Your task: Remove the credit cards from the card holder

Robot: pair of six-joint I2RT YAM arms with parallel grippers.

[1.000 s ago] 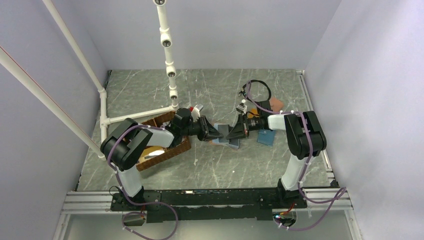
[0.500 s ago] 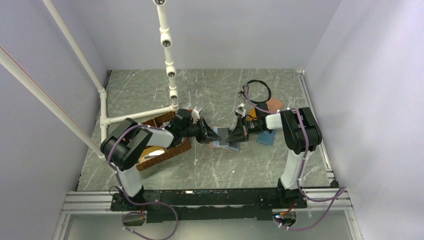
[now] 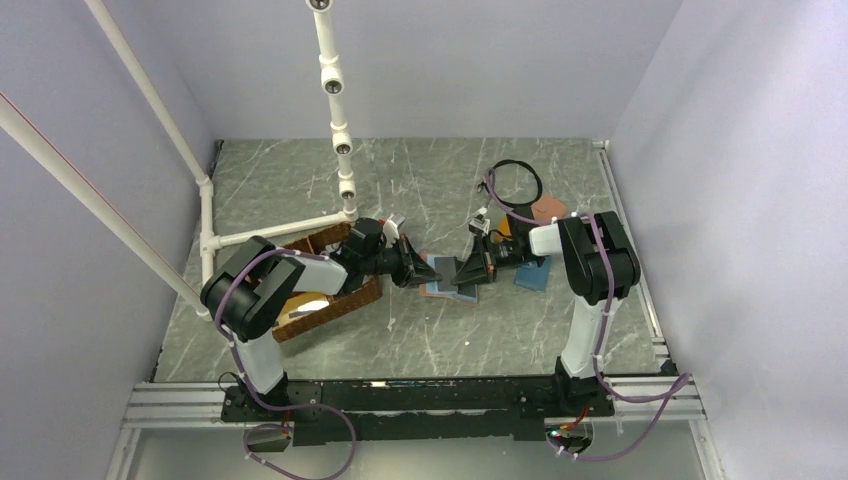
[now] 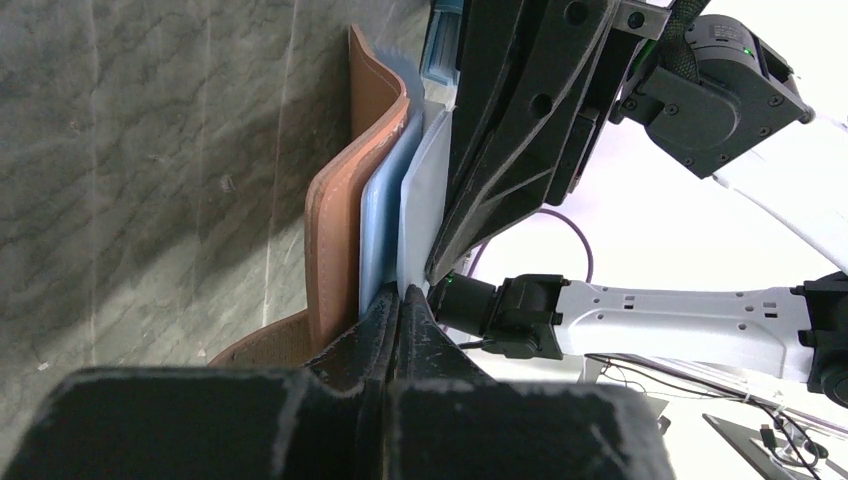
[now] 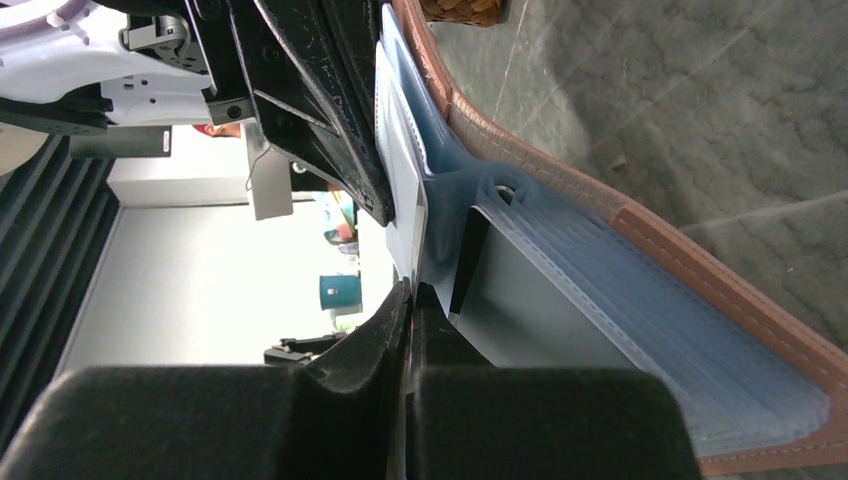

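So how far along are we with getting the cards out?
Done: the card holder is open, blue pockets exposed. In hand: left gripper and right gripper are both shut at a pale sheet; card or pocket leaf, unclear. Remaining: what looks like a grey card sits pocketed; none clearly out.

The left arm [image 3: 262, 290] and right arm [image 3: 598, 262] have white shells, black joint housings and a looping purple cable [image 4: 560, 212]. The left claw [image 3: 433, 272] and right claw [image 3: 457, 274] are matt black wedges with scuffed fingers [image 4: 200, 420]. A small green light glows on the right arm's black motor housing [image 4: 710, 90].
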